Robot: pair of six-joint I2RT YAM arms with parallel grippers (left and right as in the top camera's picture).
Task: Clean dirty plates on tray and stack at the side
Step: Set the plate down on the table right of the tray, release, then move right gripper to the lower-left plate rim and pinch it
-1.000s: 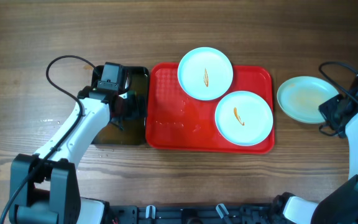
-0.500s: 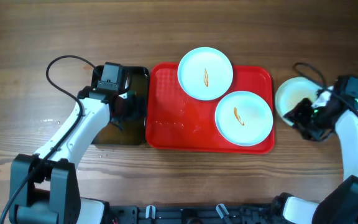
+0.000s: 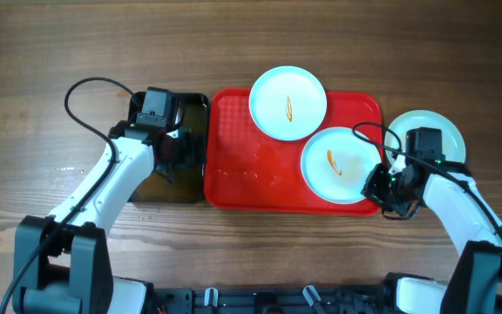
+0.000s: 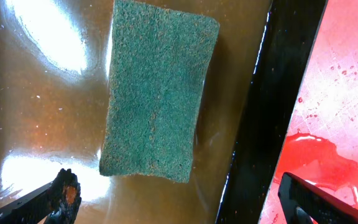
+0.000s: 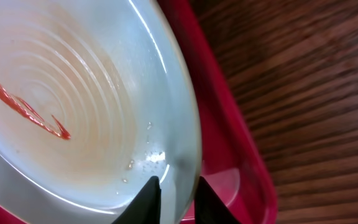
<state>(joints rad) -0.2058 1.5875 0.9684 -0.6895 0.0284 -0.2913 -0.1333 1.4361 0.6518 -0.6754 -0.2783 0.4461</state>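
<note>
The brown wooden worktop (image 3: 321, 44) carries everything. One large red rectangular plastic tray (image 3: 242, 174) lies at its middle, with water on its floor. Just left of it sits one smaller black rectangular tub (image 3: 192, 109) holding brown water.

Three round pale mint-white shallow plates are in view. The far plate (image 3: 288, 103) overlaps the tray's far rim and bears one orange streak. The near plate (image 3: 342, 166) lies inside the tray at its right end, also with one orange streak. The side plate (image 3: 430, 120) lies on the worktop just right of the tray, partly under the right arm.

One green rectangular scouring sponge (image 4: 157, 93) lies in the tub's water. The left claw (image 4: 182, 202) hangs over the sponge with its two fingers wide apart, holding nothing. The right claw (image 5: 178, 196) is at the near plate's right edge. Its two fingers are drawn close with the rim between them, still closing on it.
</note>
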